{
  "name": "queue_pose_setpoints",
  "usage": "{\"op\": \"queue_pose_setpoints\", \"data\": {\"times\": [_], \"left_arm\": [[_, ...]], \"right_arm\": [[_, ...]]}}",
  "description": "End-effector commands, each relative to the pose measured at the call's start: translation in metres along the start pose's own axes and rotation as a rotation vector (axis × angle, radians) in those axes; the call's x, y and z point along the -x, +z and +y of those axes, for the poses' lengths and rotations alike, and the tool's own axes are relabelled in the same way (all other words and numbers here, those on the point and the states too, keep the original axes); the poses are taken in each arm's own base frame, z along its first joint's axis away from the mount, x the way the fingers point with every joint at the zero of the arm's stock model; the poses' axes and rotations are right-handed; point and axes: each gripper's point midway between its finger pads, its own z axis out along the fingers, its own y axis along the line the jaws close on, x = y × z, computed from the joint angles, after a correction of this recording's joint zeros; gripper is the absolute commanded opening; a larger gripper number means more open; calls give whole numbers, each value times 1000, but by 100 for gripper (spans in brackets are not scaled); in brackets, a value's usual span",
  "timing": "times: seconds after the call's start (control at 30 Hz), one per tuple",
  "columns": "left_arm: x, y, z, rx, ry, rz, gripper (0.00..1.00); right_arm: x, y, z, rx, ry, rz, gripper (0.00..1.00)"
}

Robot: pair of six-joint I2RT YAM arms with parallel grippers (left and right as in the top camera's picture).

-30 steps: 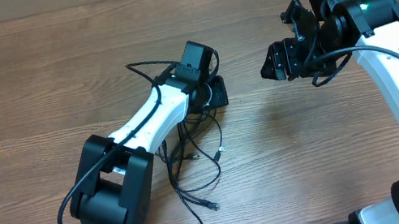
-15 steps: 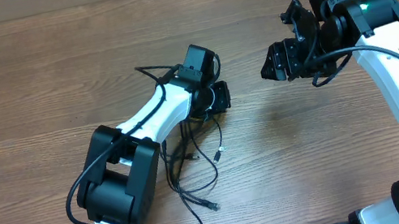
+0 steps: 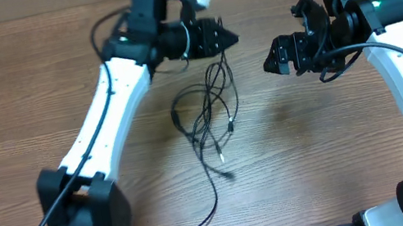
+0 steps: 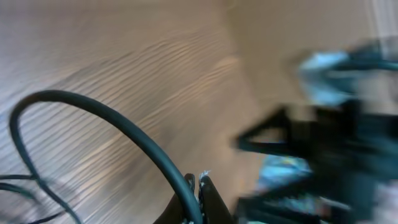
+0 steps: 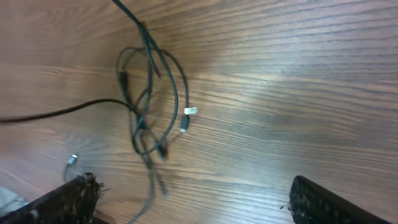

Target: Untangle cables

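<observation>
Overhead: left tool (image 3: 231, 39) clamped on cables (image 3: 207, 117), strands trailing onto table (image 3: 357, 144); right tool (image 3: 292, 37) spread wide, holding nothing

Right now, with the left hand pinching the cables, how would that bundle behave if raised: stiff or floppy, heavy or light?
Probably floppy: the cables droop in loose loops from the left hand to the table. Likely light, the strands being thin. The loops cross, so they may rise as one snagged clump.

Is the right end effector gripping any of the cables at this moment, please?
No, in the overhead view the right end effector hangs open and empty, well to the right of the cables.
</observation>
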Motion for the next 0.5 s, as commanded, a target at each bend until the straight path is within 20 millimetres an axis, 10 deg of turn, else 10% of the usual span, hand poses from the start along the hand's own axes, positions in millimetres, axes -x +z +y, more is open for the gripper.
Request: {"op": "queue_pose_setpoints", "data": {"times": [0.0, 0.47], "left_arm": [[6, -30, -62, -174, 126, -6, 4], [30, -123, -178, -216, 525, -287, 4]], "right_arm": [[1, 0, 17, 122, 3, 5, 97], [9, 28, 33, 241, 21, 67, 98]]}}
